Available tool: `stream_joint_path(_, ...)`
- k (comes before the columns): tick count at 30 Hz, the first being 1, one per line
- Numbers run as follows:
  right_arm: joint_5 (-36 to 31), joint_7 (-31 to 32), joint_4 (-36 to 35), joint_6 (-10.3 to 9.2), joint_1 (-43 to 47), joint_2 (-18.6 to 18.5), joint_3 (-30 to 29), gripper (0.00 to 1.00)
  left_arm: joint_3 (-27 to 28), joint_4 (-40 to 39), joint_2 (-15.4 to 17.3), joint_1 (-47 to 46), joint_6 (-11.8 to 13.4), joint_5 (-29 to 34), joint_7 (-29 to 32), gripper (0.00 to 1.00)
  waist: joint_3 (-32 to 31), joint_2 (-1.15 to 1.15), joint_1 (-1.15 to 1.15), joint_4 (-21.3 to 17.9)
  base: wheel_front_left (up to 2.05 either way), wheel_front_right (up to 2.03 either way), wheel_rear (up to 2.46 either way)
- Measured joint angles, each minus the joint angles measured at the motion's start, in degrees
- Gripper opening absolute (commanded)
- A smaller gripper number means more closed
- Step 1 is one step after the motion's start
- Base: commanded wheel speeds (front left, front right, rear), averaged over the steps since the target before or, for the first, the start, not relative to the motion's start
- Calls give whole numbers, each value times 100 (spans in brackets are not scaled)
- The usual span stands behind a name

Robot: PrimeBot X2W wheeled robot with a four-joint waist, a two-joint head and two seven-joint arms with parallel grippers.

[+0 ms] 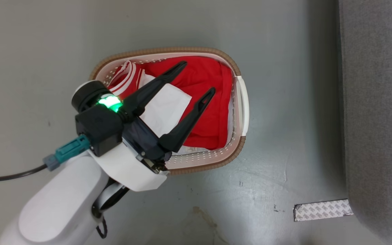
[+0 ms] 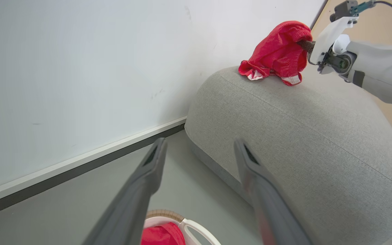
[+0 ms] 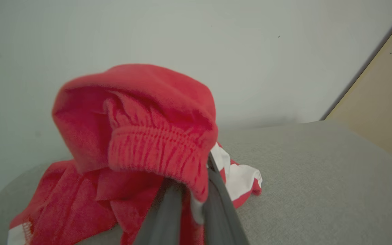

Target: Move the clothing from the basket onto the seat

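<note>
The white basket point(image 1: 243, 102) with a brown rim stands on the floor and holds red clothing point(image 1: 209, 85) with a white panel and striped cuffs. My left gripper point(image 1: 196, 78) hangs open above it, nothing between its fingers; in the left wrist view the left gripper point(image 2: 200, 141) points toward the seat point(image 2: 301, 136). My right gripper point(image 3: 192, 194) is shut on the elastic waistband of a red garment point(image 3: 138, 136), whose lower folds rest on the grey seat point(image 3: 318, 177). The left wrist view shows that garment point(image 2: 277, 51) on the sofa top, with the right gripper point(image 2: 304, 44) in it.
The sofa's edge point(image 1: 376, 102) runs down the right side of the head view. A patterned tape patch point(image 1: 322, 210) lies on the grey floor beside it. A white wall point(image 2: 80, 68) with a dark baseboard stands behind the sofa. A black cable point(image 1: 12, 176) trails from my left arm.
</note>
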Motion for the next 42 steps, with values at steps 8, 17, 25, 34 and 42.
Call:
stream_joint_path(8,-421,-667,727,0,488,664,-486,100,14,162,42,155,60,-53,-46,100,-201,0,-1,-96,0,0,0)
stream_joint_path(17,-653,-1389,909,0,1630,903,154,100,22,503,-135,616,190,-207,-192,100,-1062,0,-2,-230,0,0,0)
stream_joint_path(25,172,-1593,18,0,3035,1182,1102,100,203,1016,-312,1490,374,-309,-277,100,-2151,0,-3,-235,0,0,0)
stream_joint_path(34,1150,-1608,-1371,0,5057,1300,2230,100,1374,1308,-786,2966,638,-77,-283,100,-3374,0,-5,16,0,0,0)
stream_joint_path(42,1791,-1608,-1502,0,6024,1318,3126,100,2484,1585,-1234,3974,509,489,-283,100,-4191,0,-4,282,0,0,0)
